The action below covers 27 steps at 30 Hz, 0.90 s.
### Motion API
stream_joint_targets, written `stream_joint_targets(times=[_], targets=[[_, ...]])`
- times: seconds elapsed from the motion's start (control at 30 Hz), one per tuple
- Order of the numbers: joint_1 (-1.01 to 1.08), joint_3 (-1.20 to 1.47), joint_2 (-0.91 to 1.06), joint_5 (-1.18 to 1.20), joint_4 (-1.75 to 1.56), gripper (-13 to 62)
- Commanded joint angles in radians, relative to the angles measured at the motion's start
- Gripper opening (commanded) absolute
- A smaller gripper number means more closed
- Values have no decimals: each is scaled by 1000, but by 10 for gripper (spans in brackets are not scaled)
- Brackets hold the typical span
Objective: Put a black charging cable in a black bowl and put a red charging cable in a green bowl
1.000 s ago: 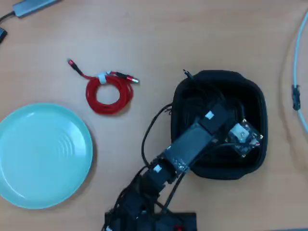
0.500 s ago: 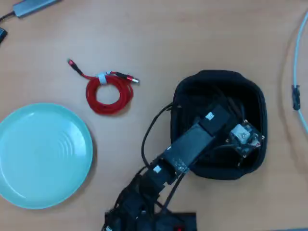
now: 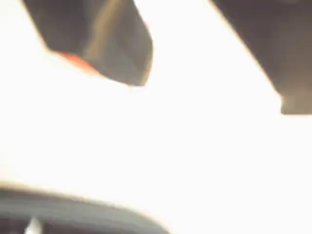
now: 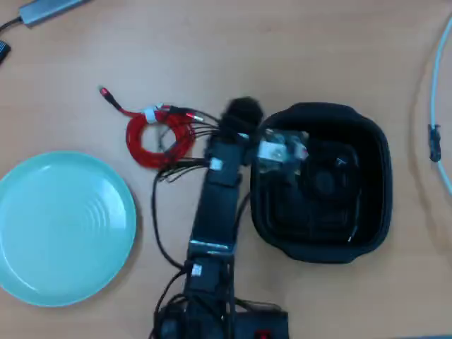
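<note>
On the wooden counter (image 4: 318,49), seen from overhead, the pale green bowl (image 4: 60,227) lies at the left and the black bowl (image 4: 319,182) at the right, well apart. Between them the black arm (image 4: 217,212) reaches up from the bottom edge, its claw (image 4: 282,150) over the black bowl's left rim. The red charging cable (image 4: 157,135) lies coiled just left of the arm. The wrist view is washed out and blurred; two dark fingers (image 3: 112,44) stand apart there. The black charging cable cannot be made out.
</note>
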Motion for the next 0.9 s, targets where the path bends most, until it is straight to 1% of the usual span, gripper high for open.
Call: stream_joint_targets(times=[0.0, 0.1, 0.2, 0.33, 0.4, 0.57, 0.7, 0.87], targets=[[-146, 11, 40, 6, -29, 284], [-293, 60, 37, -9, -37, 284], [-417, 81, 28, -103, -15, 284], [-506, 163, 18, -235, -9, 284], [-545, 206, -43, -250, -11, 284], [-575, 207, -256, -160, -11, 286], [-563, 193, -295, -5, -11, 286], [-561, 202, -345, 115, -6, 287]])
